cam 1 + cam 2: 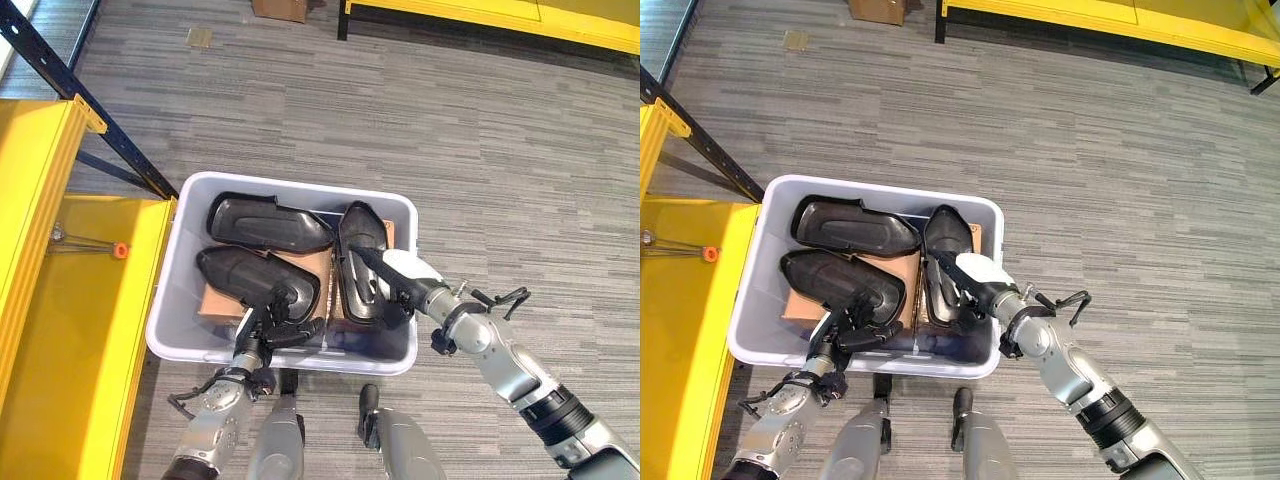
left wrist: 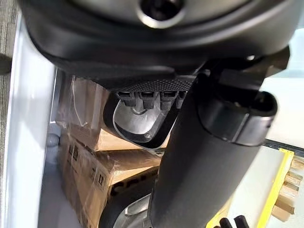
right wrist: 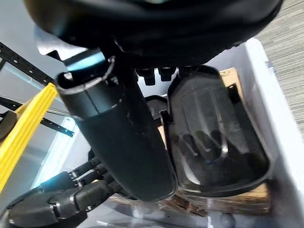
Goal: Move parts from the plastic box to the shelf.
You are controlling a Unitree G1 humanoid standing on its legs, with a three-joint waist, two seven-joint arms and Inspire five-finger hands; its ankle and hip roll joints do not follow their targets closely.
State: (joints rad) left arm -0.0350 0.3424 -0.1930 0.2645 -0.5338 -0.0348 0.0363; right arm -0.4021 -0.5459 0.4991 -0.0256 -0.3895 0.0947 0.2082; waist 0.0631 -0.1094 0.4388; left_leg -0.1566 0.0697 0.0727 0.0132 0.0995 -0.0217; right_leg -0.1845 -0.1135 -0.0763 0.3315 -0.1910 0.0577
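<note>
The right hand (image 1: 400, 280) covers the near end of the right black part (image 1: 360, 262), but its fingers are open. The cardboard boxes (image 1: 318, 268) lie mostly hidden under the parts. The yellow shelf (image 1: 70, 330) is cut off at the left edge.

A plastic box (image 1: 180, 300) is set on the floor directly before the robot, with the shelf (image 1: 60, 330) just beside it on the left. Three parts are held in the box upon cardboard packages (image 1: 222, 302): one part (image 1: 262, 225) at the rear, a second part (image 1: 250, 280) before it, and a third part (image 1: 360, 262) on the right.
</note>
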